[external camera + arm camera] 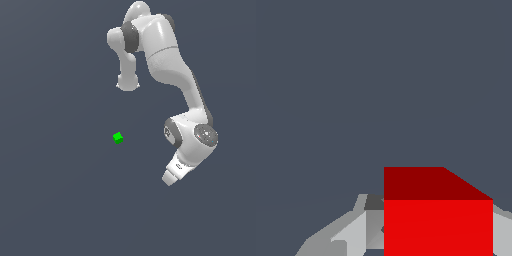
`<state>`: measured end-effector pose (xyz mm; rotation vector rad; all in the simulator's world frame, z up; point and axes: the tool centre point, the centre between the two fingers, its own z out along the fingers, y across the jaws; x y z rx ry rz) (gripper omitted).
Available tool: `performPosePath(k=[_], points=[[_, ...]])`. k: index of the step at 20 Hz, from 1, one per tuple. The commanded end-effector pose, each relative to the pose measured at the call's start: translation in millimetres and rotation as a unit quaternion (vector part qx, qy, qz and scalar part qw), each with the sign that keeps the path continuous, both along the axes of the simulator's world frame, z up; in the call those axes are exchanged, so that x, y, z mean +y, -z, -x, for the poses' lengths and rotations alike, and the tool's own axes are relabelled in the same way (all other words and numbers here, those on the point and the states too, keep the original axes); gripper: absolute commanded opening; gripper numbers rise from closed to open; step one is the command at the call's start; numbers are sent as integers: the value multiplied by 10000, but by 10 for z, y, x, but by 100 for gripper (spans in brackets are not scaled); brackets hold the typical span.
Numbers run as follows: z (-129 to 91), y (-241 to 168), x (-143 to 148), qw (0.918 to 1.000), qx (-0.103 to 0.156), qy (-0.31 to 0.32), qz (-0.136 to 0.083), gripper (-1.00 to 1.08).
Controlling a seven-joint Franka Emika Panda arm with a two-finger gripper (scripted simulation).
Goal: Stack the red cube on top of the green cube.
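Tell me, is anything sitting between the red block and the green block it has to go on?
Nothing visible. The red cube sits between the gripper fingers, and in the exterior view only bare floor lies between the arm and the green cube.

Red cubes: one, the red cube, seen only in the wrist view.
Green cubes: one, the green cube, seen only in the exterior view.
Arms: one, the arm.
Grippers: one, the gripper.
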<state>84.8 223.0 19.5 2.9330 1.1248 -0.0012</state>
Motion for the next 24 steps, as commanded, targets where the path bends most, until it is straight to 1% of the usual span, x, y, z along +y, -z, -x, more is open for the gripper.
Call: performPosePath(k=[1,7,11,15,20,24], points=[[-3,-5,1,10000,-4,0,-1,-100],[0,-11,-2,10000,0,1,-1,-100],[5,-107,-5,10000,0,1,-1,-100],[9,-320,-7,10000,0,1,-1,-100],[14,-700,-5,10000,-3,-1,1,-100],[14,-904,-5,10000,-3,-1,1,-100]])
